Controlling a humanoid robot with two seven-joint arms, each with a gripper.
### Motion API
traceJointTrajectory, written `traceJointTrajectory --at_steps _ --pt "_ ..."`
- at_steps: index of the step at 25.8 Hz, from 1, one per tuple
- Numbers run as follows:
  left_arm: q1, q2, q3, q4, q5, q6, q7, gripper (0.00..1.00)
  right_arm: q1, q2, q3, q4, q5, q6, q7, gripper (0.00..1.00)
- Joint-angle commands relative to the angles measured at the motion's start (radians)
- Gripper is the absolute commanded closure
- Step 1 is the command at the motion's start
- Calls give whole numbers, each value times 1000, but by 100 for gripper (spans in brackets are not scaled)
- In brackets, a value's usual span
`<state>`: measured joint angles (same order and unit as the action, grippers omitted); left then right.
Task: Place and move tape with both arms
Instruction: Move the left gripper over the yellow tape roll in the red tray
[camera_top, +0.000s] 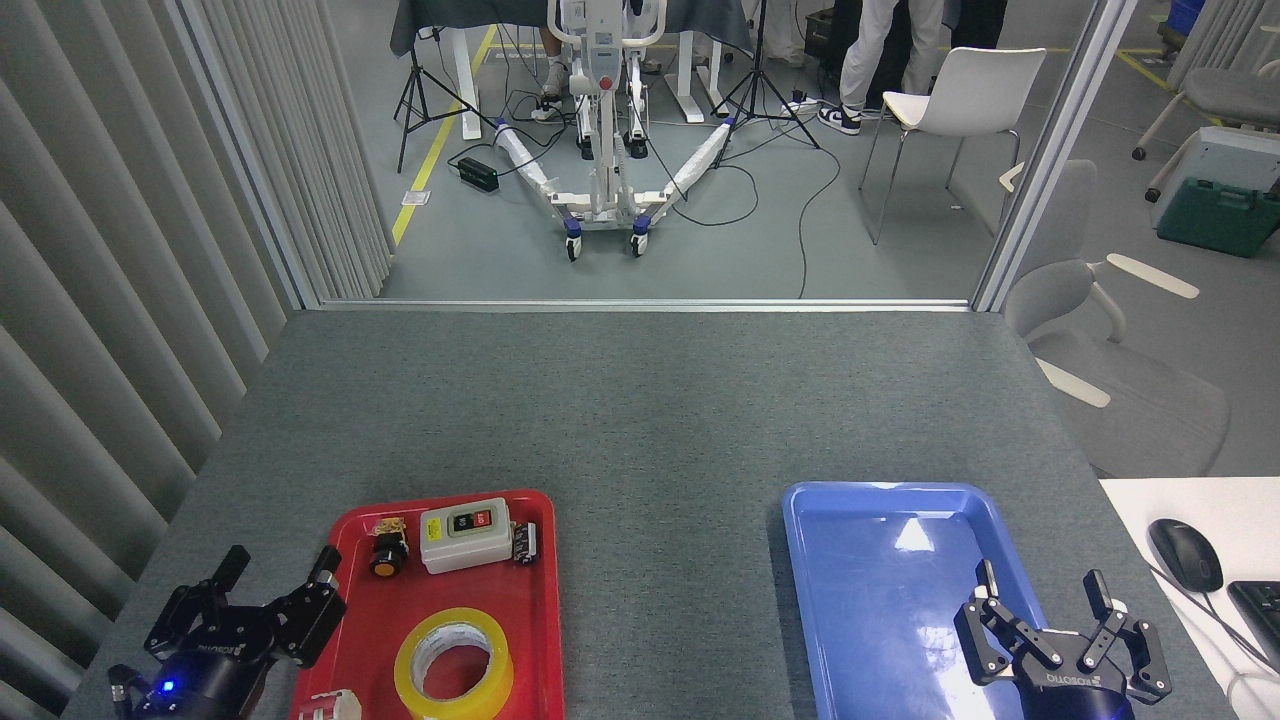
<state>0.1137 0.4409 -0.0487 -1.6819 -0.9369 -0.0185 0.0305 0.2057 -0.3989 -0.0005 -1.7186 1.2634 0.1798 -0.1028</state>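
**Both grippers spread and waiting, tape unlifted in the red tray**

You had the tape (454, 663) lying flat on its side at the near end of the red tray (535, 600), its open core facing up — a posture that offered the wall of the ring to a pinch from above. It was a wide hoop of translucent yellow film wound on a white inner core, glossy against the tray's smooth moulded plastic. At its 12 o'clock, at the tray's far end, sat a cream switch box (465, 534) with a black push button (387, 555) beside it; at its 8 o'clock a small red-and-white item (327, 706) was cut by the frame edge.

Your left gripper (274, 569) stood at the tape's 9 o'clock, just outside the tray's rim, fingers apart and gripping nothing. Your right gripper (1043, 587) hung over the near right part of the blue tray (800, 560), likewise spread and empty — probably stationed there to receive. That tray was a shallow, round-cornered, shiny dish, bare where visible. Both trays rested on the table (640, 400), a coarse grey felt-like surface.
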Motion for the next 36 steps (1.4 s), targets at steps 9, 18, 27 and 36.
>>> traceJointTrajectory --at_steps 9,18,27,36 --pt "-42 56 -48 18 67 -4 0 0 1 5 5 2 1 -2 0 0" --pt "-39 51 -51 19 67 -4 0 0 -8 11 13 4 -1 -10 0 0" --pt "-109 65 -74 13 81 -60 -11 0 -20 25 14 10 -1 -8 0 0" --pt "-376 320 -399 71 251 -110 -112 1 -22 52 39 31 -32 -14 0 0"
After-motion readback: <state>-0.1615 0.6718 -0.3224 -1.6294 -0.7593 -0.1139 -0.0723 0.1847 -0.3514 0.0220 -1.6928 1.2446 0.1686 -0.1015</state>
